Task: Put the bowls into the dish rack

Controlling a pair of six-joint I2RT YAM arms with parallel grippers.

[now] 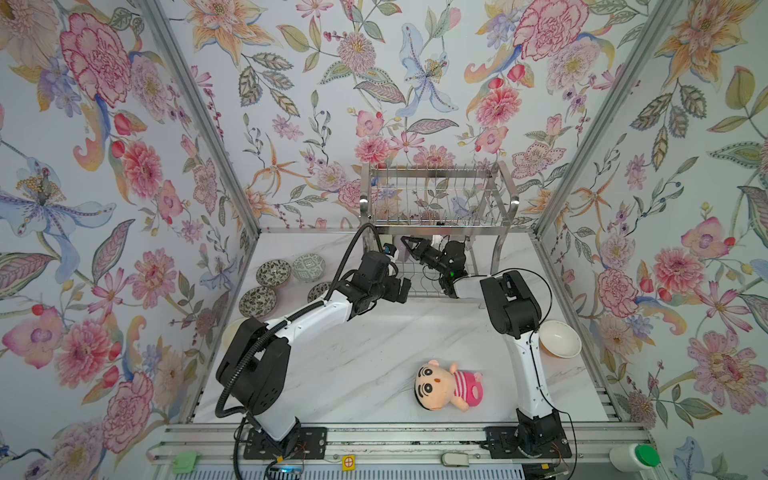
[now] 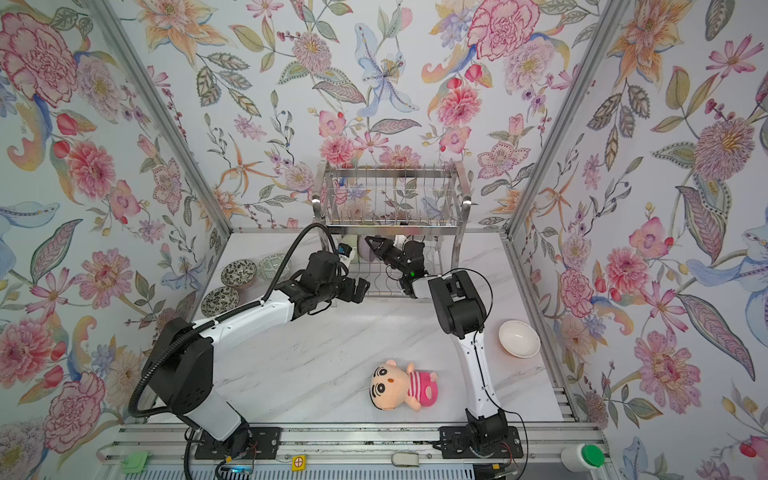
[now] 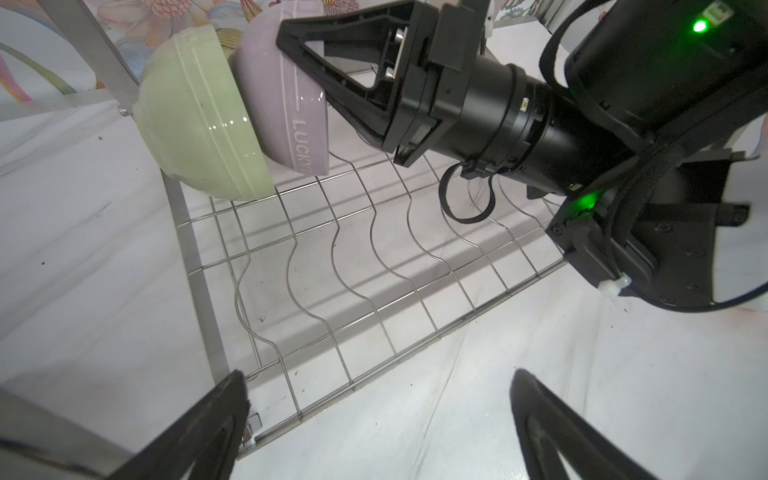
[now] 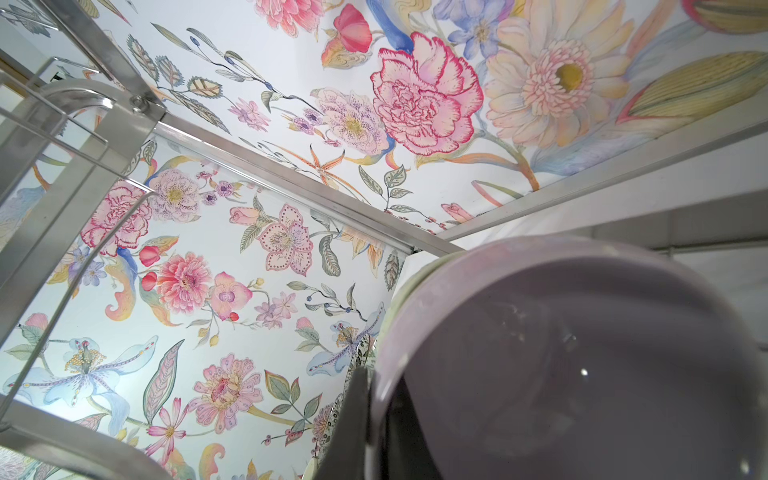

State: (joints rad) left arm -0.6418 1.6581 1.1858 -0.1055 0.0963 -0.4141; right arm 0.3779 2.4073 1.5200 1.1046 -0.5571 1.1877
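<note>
Looked a quarter done: pale green ceramic bowl (image 3: 199,124) stood on the lower tier of the steel wire dish rack (image 1: 436,226), lavender ceramic bowl (image 3: 266,83) against it clamped at the rim by the right gripper (image 3: 305,60), left gripper (image 3: 378,395) gaped empty, dark-patterned bowls (image 1: 273,273) and a white-lined bowl (image 1: 559,338) sat on the table (image 1: 374,340).

Right tool (image 1: 406,243) inside dish rack (image 1: 434,225)

Rack (image 3: 193,266): polished steel, flat legs plus thin wire, mirror-bright. Green bowl (image 3: 199,120) and lavender bowl (image 3: 266,83): glazed ceramic, glossy, smooth; raised lettering on the lavender one. White bowl (image 1: 559,338), near right: glossy too. Right claw (image 3: 289,35): matt black plastic. Bench (image 1: 374,332): white marbled, smooth, low sheen. Doll (image 1: 449,384): fuzzy plush cloth.
</note>
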